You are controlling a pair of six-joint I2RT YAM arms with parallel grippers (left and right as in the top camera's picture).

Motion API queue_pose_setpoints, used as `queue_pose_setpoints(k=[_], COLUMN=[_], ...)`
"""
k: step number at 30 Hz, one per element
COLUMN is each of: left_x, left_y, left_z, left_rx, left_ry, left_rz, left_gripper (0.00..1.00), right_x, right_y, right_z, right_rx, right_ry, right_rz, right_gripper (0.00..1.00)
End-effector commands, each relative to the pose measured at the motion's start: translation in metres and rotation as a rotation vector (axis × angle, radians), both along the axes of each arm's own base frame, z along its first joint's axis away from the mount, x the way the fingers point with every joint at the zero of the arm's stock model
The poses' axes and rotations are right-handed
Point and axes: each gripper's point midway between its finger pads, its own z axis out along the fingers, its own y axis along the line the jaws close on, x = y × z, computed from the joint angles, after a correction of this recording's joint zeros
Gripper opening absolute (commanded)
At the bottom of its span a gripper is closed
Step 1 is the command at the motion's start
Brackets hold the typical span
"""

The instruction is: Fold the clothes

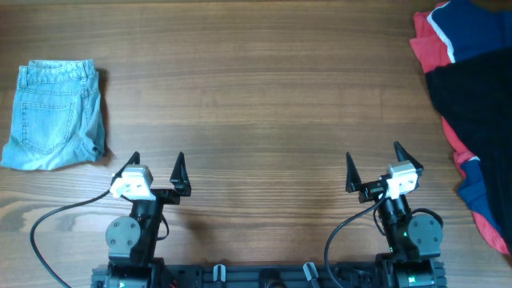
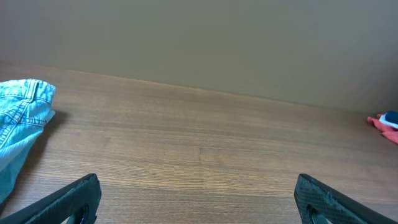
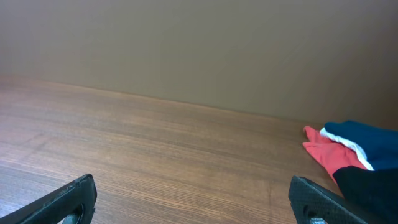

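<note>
**Jeans lie at the far left, both grippers empty**

We see the jeans [image 1: 54,114] in a compact, roughly square bundle on the left side of the table [image 1: 264,96]. The waistband is toward the far edge and a stitched back pocket faces up. The lower hem is a little rumpled.

Our left gripper [image 1: 157,160] sits near the bundle's near-right corner but apart from it, its fingers spread wide with nothing between them. From the left wrist camera, the denim shows at the left edge, beyond the left finger [image 2: 68,200].

Our right gripper [image 1: 374,154] is also spread wide and empty, over bare wood. A pile [image 1: 472,88] of red, navy and black clothes fills the right edge, well apart from the jeans.
</note>
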Motion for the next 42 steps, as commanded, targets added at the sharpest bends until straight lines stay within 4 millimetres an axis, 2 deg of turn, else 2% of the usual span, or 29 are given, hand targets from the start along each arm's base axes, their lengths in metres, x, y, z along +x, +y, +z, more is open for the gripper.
queue_pose_setpoints(k=[1, 4, 42], left_x=[-0.0002, 0.0002, 0.0002], left_y=[0.0038, 0.0105, 0.0105], left_z=[-0.0009, -0.0009, -0.0009], left_rx=[-0.003, -0.003, -0.003], left_ry=[0.0, 0.0, 0.0], left_rz=[0.014, 0.041, 0.041], left_gripper=[1.0, 1.0, 1.0], right_x=[-0.0002, -0.0002, -0.0002], right_y=[-0.0021, -0.0021, -0.002], right_z=[0.0031, 0.0031, 0.0031], right_rx=[-0.011, -0.011, -0.011], right_ry=[-0.017, -0.017, -0.017], right_rz=[-0.014, -0.014, -0.013], right_gripper=[1.0, 1.0, 1.0])
